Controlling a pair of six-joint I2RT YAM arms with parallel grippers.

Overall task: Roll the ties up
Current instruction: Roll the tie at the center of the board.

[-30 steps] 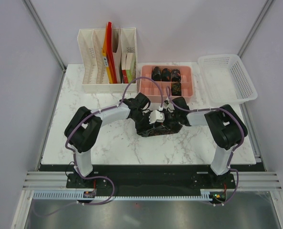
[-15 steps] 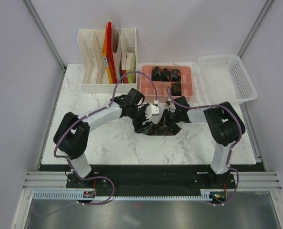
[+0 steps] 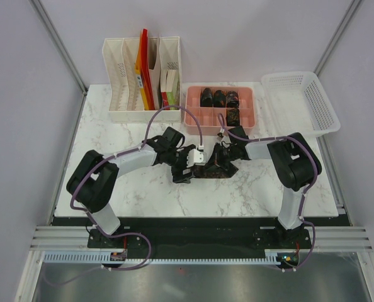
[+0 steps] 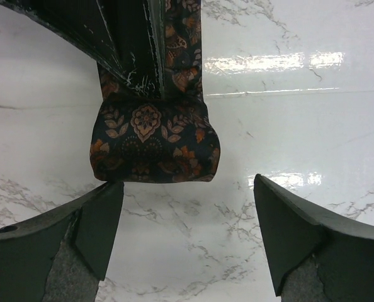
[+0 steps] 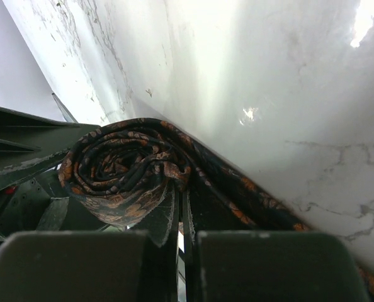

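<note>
**Tie part-rolled in front of the tray: left jaws open, right jaws pinched on fabric**

Top view. The pink tray (image 3: 188, 106) holds four rolled ties (image 3: 220, 98). The tie (image 3: 211, 171) in work lies on the table (image 3: 143, 195) just on the near side of the tray, bunched dark between the two tool heads. The left gripper (image 3: 188, 166) meets it on the tray's left-hand side and the right gripper (image 3: 225, 155) on the side nearer the tray. Jaw states are not readable from here.

Left wrist view. The left fingers (image 4: 96, 223) stand wide apart with bare marble between them. They touch nothing. The rolled end sits just ahead of them, a fat soft cylinder.

Right wrist view. The right fingers (image 5: 80, 264) are closed together with a thin fold of the tie nipped in the slit. The spiral of the roll shows just beyond the tips, and a loose tail runs off along the table.

Handling, my judgement. The tie is light, limp and slick fabric, so the coil will likely spring loose if released. The best hold is across the roll's flat sides, squeezing gently, not on the tail.
</note>
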